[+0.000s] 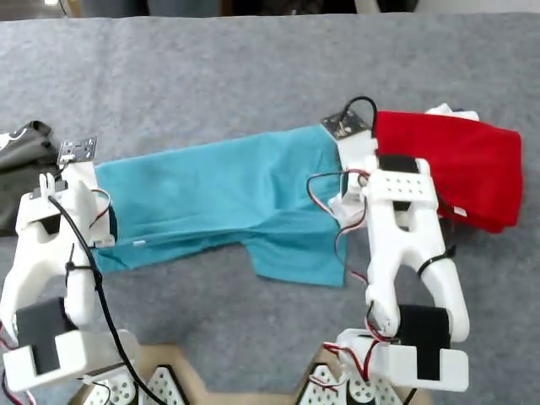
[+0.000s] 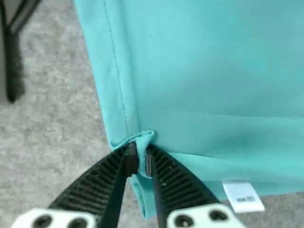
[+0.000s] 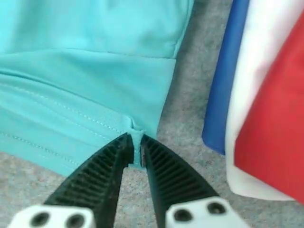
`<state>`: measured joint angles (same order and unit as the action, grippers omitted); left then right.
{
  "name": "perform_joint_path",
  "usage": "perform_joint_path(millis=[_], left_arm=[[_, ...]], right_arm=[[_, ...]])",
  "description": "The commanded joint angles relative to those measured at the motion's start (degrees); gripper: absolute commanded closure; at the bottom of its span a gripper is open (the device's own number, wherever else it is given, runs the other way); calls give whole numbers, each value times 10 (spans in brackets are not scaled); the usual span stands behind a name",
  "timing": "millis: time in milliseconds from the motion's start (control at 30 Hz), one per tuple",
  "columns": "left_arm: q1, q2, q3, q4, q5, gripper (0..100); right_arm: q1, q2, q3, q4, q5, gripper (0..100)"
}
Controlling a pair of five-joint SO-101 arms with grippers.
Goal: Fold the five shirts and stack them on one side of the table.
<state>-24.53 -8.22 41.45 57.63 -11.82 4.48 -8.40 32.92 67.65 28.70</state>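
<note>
The teal shirt (image 1: 228, 202) lies stretched flat across the middle of the bench (image 1: 253, 59). Its long axis runs from 9 o'clock to a little above 3 o'clock, and one sleeve juts out toward 5 o'clock. Each end is pinched. The left pincer (image 2: 139, 159) is nearly closed on a small tuck of the hem corner at the 9 o'clock end, just by a white tag (image 2: 243, 197). The right pincer (image 3: 135, 149) is closed narrow on a stitched edge at the 3 o'clock end. The cloth between them looks taut and smooth.

Just past the right pincer, at 3 o'clock, sits a folded pile with a red shirt (image 1: 456, 164) on top. White (image 3: 256, 95) and blue (image 3: 223, 80) layers show beneath it, with a strip of bare bench between the pile and the teal edge. A dark grey garment (image 1: 21, 152) is bunched at the far 9 o'clock edge.

To my eye this is mid-fold. The next move likely lays the held long edge down toward the near side, with the length left full. The pile lies straight off the 3 o'clock end, so the right arm is much the nearer. The left end would stay at 9 o'clock, its held edge moving a little toward 6 o'clock.
</note>
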Motion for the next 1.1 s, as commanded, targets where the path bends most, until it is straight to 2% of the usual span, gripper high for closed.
perform_joint_path(millis=[0,233,533,633,767,967,1067], left_arm=[[-9,-50,15,3,-3,972],[-6,-61,62,-51,1,971],[-26,-62,64,-35,2,970],[-23,-66,65,-30,1,947],[-21,-68,62,-3,1,836],[-26,-68,22,58,1,793],[-28,-68,-29,100,1,794]], right_arm=[[11,-34,12,-3,4,985],[-17,-102,58,-7,1,985],[-17,-102,60,-3,-2,968],[-17,-108,65,20,4,857],[-20,-126,76,30,21,721],[-20,-164,67,31,-9,762],[-42,-164,39,50,-27,861]])
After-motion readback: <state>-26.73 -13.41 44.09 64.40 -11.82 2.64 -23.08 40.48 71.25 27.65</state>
